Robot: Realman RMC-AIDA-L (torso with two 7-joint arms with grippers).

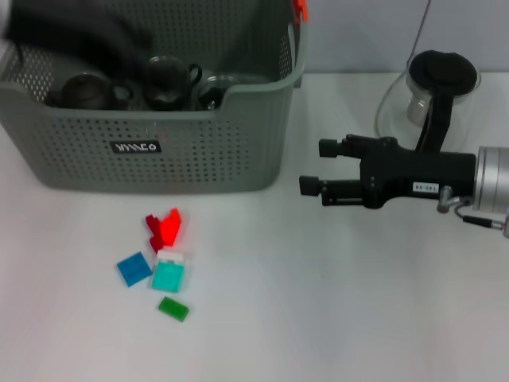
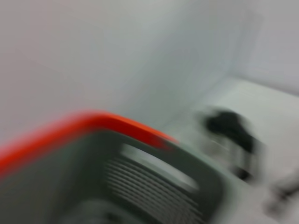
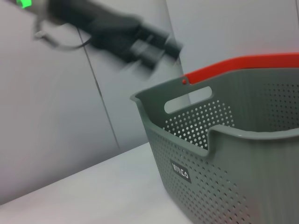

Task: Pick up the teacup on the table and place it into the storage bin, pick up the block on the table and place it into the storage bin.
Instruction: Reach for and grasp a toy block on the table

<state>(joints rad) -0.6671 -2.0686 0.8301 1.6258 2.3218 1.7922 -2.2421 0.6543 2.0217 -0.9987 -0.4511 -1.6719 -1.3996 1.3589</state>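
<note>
My right gripper [image 1: 312, 165]: hovering above the table [image 1: 334, 318], fingers pointing toward my left, spread apart with nothing between them.
My left gripper [image 1: 71, 36]: a dark blur over the far left part of the storage bin; I cannot tell whether its fingers are open or closed. In the right wrist view it shows high above the bin [image 3: 149, 44].
Storage bin [image 1: 199, 151]: just off my right fingertips, to their left; long axis runs left to right across the table, black label [image 1: 136, 147] on the wall facing me, orange handle clip [image 1: 300, 9] at its far right corner. Also seen from the right wrist [image 3: 233, 154] and, smeared, from the left wrist [image 2: 140, 186].
Teacups [image 1: 169, 82]: dark, inside the bin, well to the left of my right gripper and under my left one; one handle points right.
Blocks: a loose cluster on the table in front of the bin, left of and nearer to me than my right fingertips. Red block [image 1: 165, 228] at the top, teal block [image 1: 169, 274] below it, blue block [image 1: 134, 269] beside the teal one, green block [image 1: 172, 308] nearest me with its long axis slanted.
Glass pot [image 1: 433, 91]: black lid, behind my right arm.
</note>
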